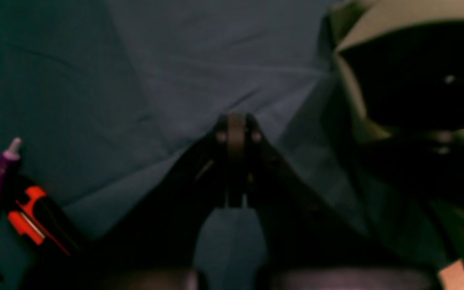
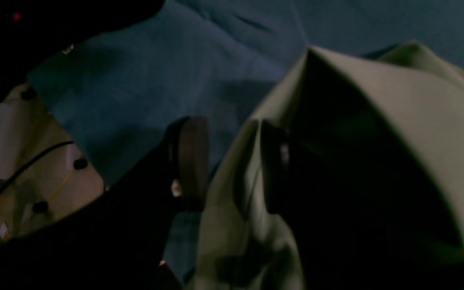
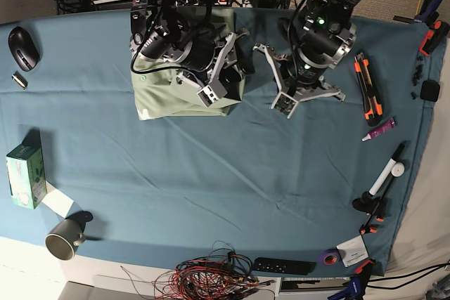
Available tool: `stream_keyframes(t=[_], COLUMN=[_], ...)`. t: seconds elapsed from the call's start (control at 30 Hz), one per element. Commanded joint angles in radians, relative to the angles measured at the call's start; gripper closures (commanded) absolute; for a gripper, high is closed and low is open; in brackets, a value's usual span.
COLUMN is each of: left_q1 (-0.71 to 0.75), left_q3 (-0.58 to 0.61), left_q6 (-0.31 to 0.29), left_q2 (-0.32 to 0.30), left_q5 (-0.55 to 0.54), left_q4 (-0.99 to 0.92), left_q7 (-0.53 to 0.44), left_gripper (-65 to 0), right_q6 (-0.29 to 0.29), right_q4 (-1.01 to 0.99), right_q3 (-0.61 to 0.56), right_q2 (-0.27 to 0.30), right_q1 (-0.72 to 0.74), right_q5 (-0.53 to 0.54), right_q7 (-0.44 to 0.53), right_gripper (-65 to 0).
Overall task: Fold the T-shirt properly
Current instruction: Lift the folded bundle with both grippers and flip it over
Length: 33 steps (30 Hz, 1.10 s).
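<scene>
We see the right claw (image 2: pixel 232 161) angled down over the T-shirt (image 3: pixel 165 96), fingers spread, nothing between them. The shirt lies folded at the bench's (image 3: pixel 211 173) far side on teal cloth. The left claw (image 1: pixel 236 133) hovers beside it, pressed together, holding nothing.

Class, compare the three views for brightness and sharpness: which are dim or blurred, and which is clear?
Base view: bright, even and sharp; the T-shirt and cloth read clearly. Left wrist view: dark and soft, the left gripper a blurred silhouette. Right wrist view: dimmest, with the right gripper out of focus against the shaded shirt.
</scene>
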Motion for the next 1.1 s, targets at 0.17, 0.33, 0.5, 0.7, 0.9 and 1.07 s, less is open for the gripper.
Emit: stream_keyframes(t=[0.17, 0.33, 0.5, 0.7, 0.9, 1.07], left_q1=[0.004, 0.088, 0.202, 0.242, 0.219, 0.183], left_q3=[-0.002, -0.056, -0.153, -0.153, -0.083, 0.035], left_q6=[-0.040, -0.217, -0.365, -0.443, -0.368, -0.231], left_q2=[-0.057, -0.101, -0.113, -0.100, -0.012, 0.013], left_q5=[-0.085, -0.336, -0.546, -0.672, -0.584, -0.456], left_q4=[0.041, 0.154, 0.251, 0.251, 0.251, 0.230], left_q7=[0.014, 0.027, 0.006, -0.047, -0.122, -0.158], left_gripper=[0.0, 0.0, 0.0, 0.0, 0.0, 0.0], right_q6=[0.006, 0.006, -0.010, -0.129, -0.166, -0.163], right_q4=[0.135, 0.193, 0.201, 0.197, 0.188, 0.086], right_q3=[0.001, 0.002, 0.002, 0.082, 0.327, 0.478], right_q2=[-0.005, -0.005, -0.003, 0.000, 0.002, 0.064], right_q1=[0.053, 0.074, 0.084, 0.084, 0.082, 0.077], right_q5=[-0.006, -0.113, -0.215, -0.329, -0.220, -0.061], right_q7=[0.023, 0.070, 0.098, 0.147, 0.128, 0.101], right_gripper=[-21.7, -20.7, 0.0, 0.0, 0.0, 0.0])
